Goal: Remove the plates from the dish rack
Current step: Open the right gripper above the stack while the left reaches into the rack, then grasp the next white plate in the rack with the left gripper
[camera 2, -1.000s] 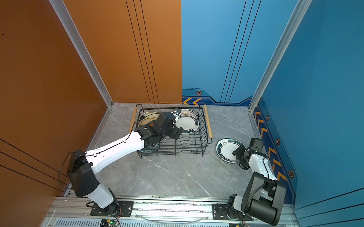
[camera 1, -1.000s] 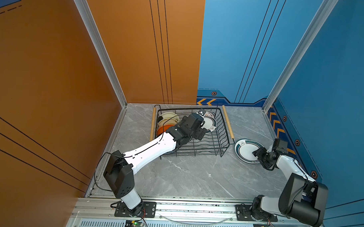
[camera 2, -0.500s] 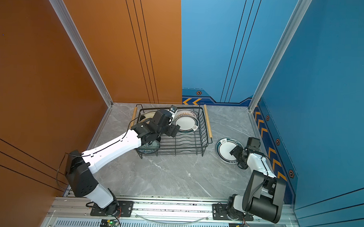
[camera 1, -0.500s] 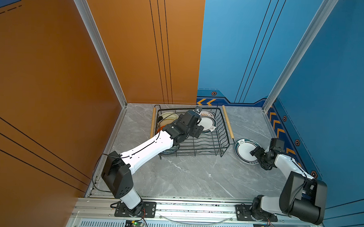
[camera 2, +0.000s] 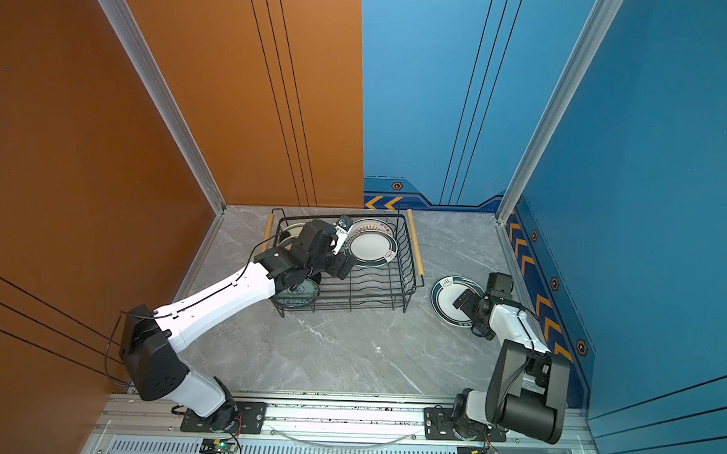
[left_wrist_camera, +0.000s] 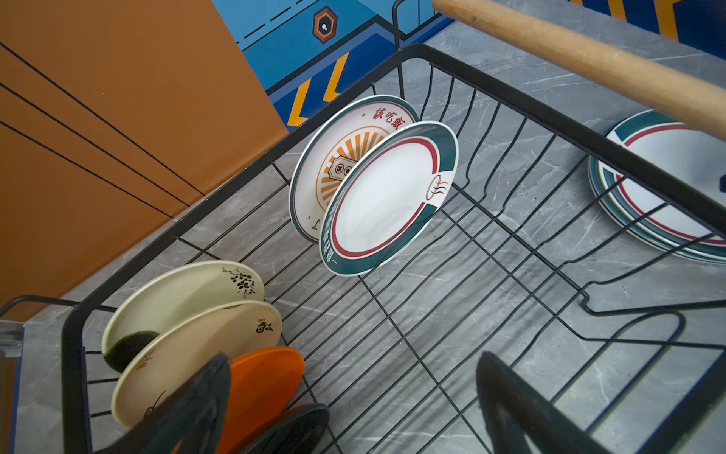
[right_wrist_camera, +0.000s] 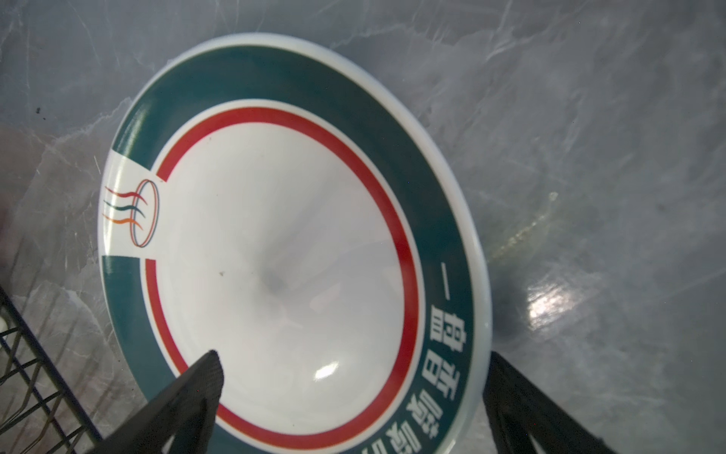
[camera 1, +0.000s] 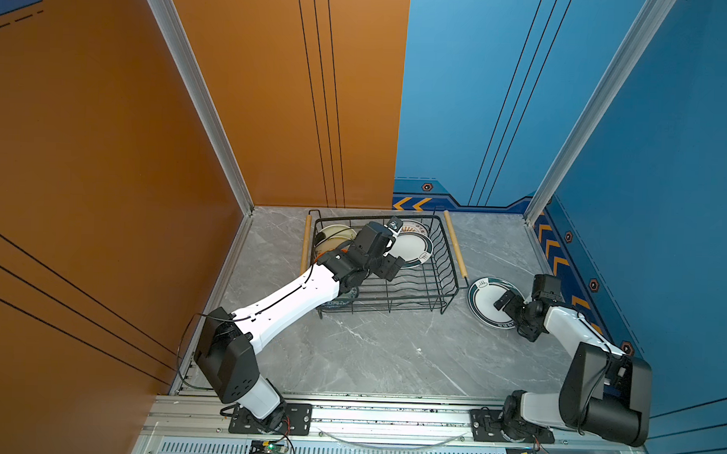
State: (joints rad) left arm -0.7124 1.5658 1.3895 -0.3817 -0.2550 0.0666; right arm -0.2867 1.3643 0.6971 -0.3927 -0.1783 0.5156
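While above the dish rack [camera 1: 392, 299], holds left pincer [left_wrist_camera: 353, 359] wide. Holds right pincer [right_wrist_camera: 353, 353] wide astride green-rimmed plate [right_wrist_camera: 275, 236] on counter [camera 1: 390, 353].

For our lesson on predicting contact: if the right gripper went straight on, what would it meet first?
Probably the green-rimmed plate on the table, just ahead of the open right gripper.

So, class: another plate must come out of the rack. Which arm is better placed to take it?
Left. The left pincer is open above the rack, near the standing plates. The right pincer hangs outside it, open over a plate lying on the table.
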